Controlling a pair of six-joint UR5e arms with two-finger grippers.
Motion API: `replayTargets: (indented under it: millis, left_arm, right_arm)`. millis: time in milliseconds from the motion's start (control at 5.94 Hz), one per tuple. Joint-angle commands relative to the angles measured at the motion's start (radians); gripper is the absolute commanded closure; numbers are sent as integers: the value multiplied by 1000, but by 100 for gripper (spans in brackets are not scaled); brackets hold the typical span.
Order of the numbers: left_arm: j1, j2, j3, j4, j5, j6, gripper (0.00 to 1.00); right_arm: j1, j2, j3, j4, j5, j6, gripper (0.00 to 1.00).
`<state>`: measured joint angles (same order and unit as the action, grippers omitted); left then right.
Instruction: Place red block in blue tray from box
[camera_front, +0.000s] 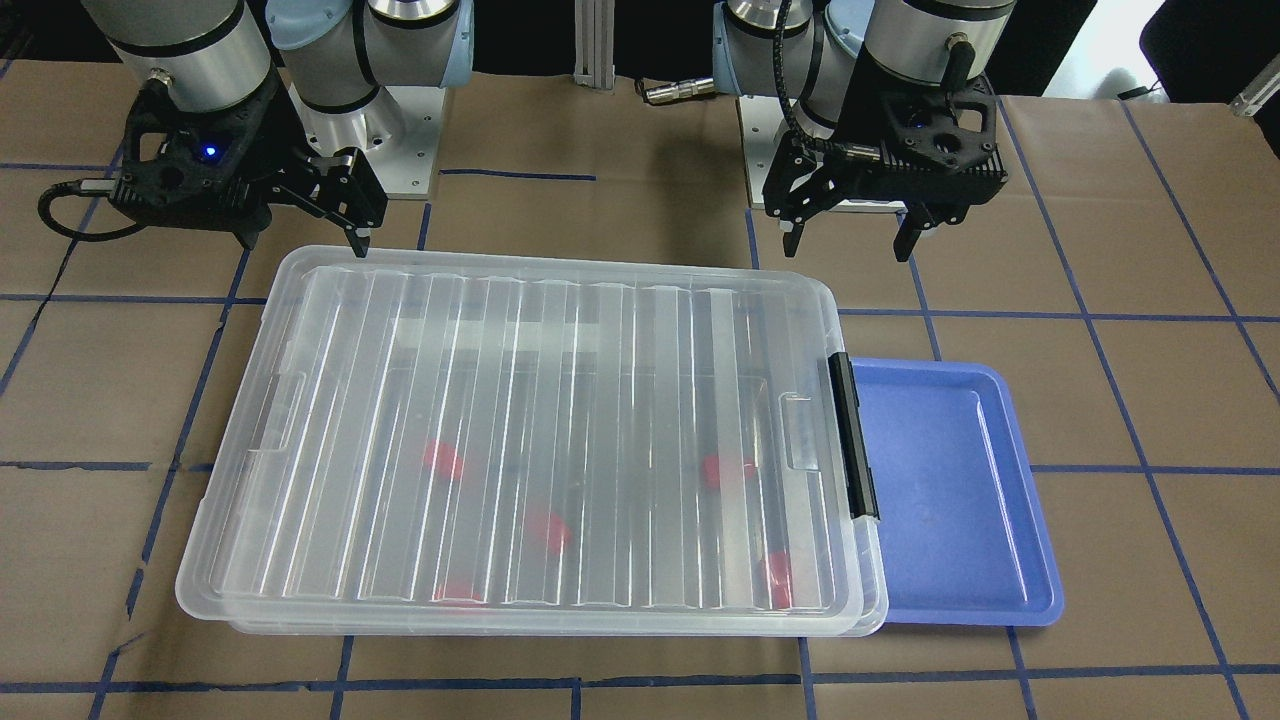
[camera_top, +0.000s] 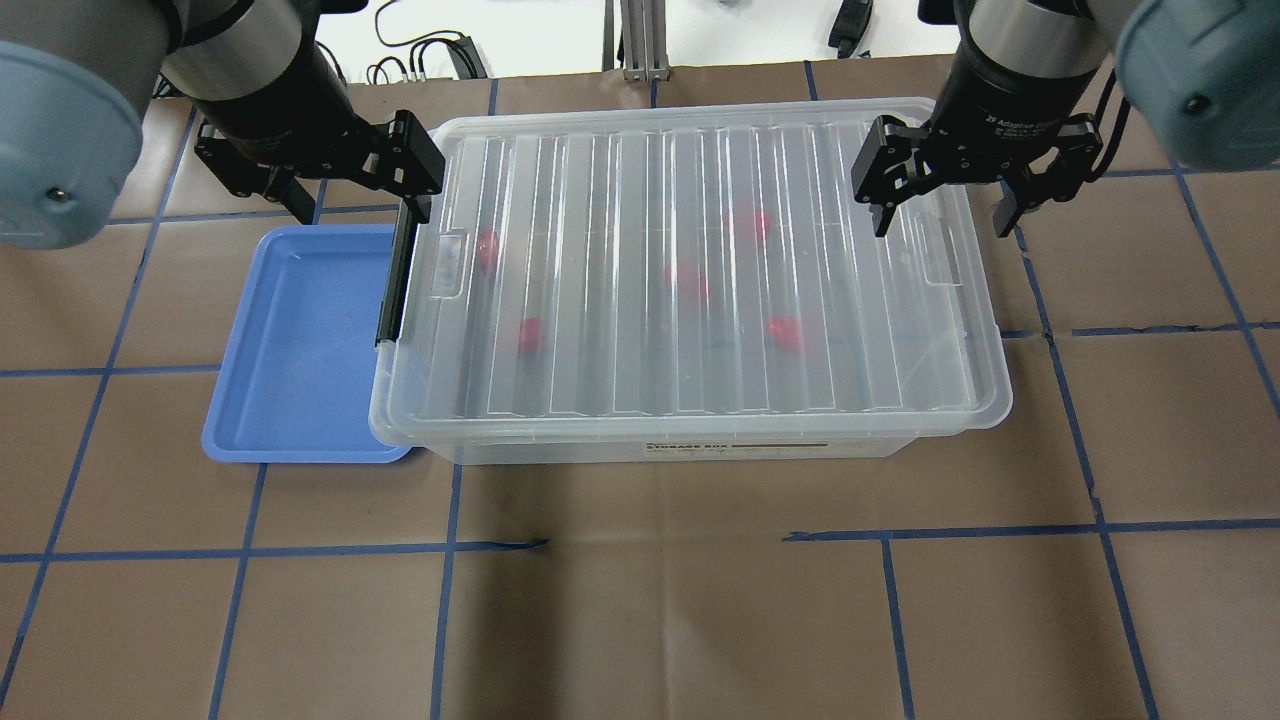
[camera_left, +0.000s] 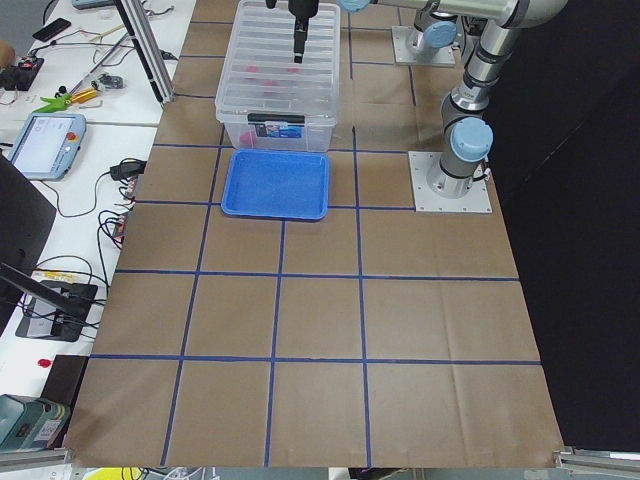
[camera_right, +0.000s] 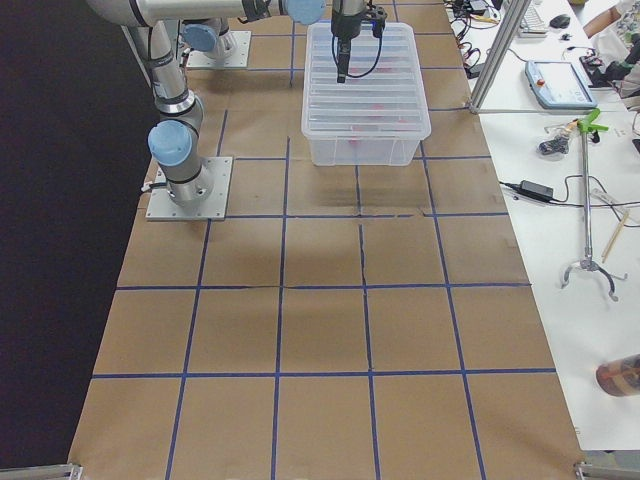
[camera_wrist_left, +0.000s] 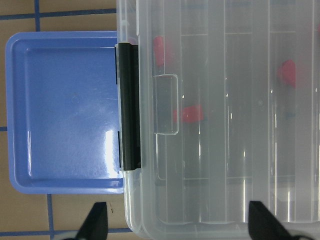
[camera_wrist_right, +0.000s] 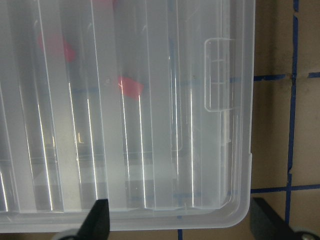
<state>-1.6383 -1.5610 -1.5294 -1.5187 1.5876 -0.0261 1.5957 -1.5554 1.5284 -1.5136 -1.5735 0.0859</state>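
Overhead on my feed, both tools hang wide open and empty. The left gripper (camera_front: 848, 240) straddles the box (camera_top: 700, 442) at its 10 o'clock corner, near the black latch (camera_top: 395, 280). The right gripper (camera_top: 941, 225) straddles the 2 o'clock corner. Five red blocks (camera_top: 787, 333) lie beneath the shut lid (camera_top: 600, 350). The blue tray (camera_top: 300, 330) touches the box at 9 o'clock.

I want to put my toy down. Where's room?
The blue tray is empty, and the table is bare along the labelled long side of the box. Crowded: its ends, under the left gripper and right gripper.
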Motion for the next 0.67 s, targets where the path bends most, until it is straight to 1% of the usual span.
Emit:
replayTargets:
  millis: [0,337,505]
  left_arm:
    - [0,-1,0,-1,0,0,1]
    - [0,1,0,-3,0,0,1]
    - [0,1,0,-3,0,0,1]
  right_arm:
    - [0,0,-1,0,0,0,0]
    - [-20,1,4,-7,-5,-17,0]
    - [-81,1,6,1,-5,-23,0]
